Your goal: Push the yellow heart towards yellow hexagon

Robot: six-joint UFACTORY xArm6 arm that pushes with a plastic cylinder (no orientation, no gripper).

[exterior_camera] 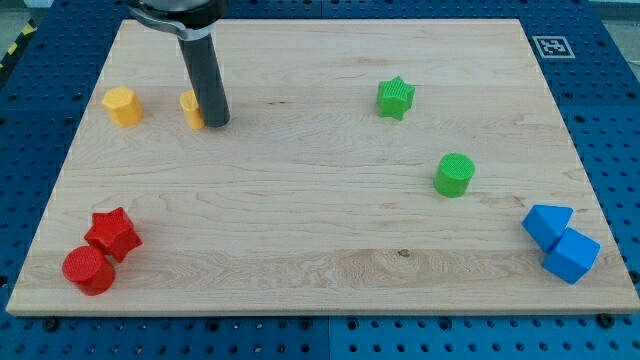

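The yellow hexagon sits near the view's top left on the wooden board. The yellow heart is just to its right, partly hidden behind my rod. My tip rests on the board touching the heart's right side. A gap of bare wood lies between the heart and the hexagon.
A green star is at the top centre-right and a green cylinder lies below it. A red star and a red cylinder sit at the bottom left. Two blue blocks sit at the bottom right edge.
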